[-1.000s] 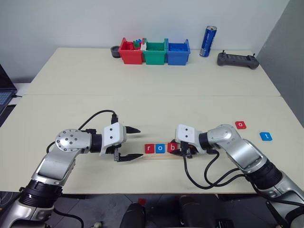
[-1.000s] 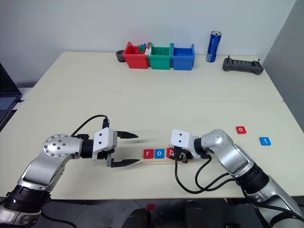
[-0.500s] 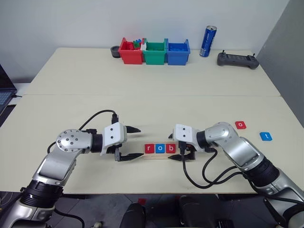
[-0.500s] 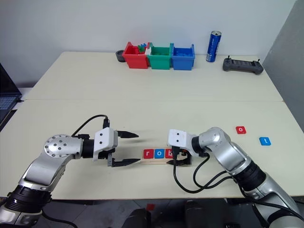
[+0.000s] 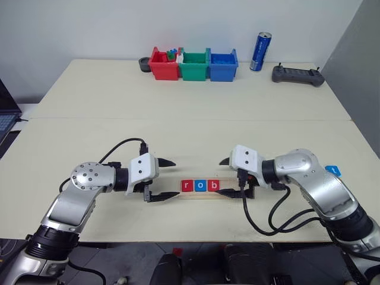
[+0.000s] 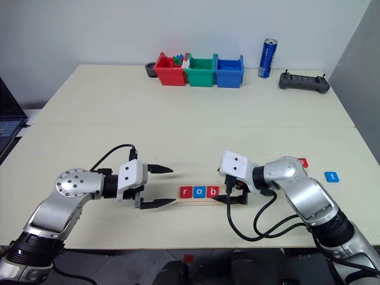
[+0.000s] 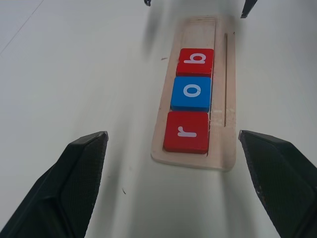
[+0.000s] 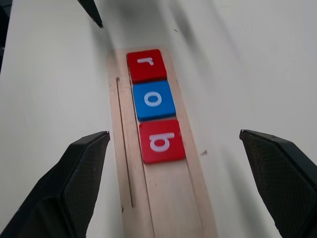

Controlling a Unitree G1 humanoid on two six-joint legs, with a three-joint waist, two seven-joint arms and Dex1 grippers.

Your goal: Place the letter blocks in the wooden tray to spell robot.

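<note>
The wooden tray [image 5: 202, 195] lies near the table's front edge, between my two grippers. Three letter blocks sit side by side in its groove: a red r [image 5: 187, 186], a blue o [image 5: 200, 186] and a red b [image 5: 213, 185]. The tray's right end is bare wood [image 8: 173, 208]. My left gripper [image 5: 176, 178] is open, just left of the tray. To the right of the b, my right gripper [image 5: 220, 177] is open and holds nothing. A blue t block [image 6: 332, 176] lies on the table at the right. A red block [image 6: 303, 161] peeks out behind my right arm.
Red [image 5: 163, 63], green [image 5: 193, 65] and blue [image 5: 222, 66] bins stand in a row at the back, next to a small dark round object [image 5: 144, 64]. A blue can [image 5: 260, 51] and a black controller [image 5: 297, 75] are at the back right. A laptop edge [image 5: 5, 119] shows far left.
My right gripper opened, let go of the b block in the tray, then rose and drew back to the right. The left arm has not moved.
</note>
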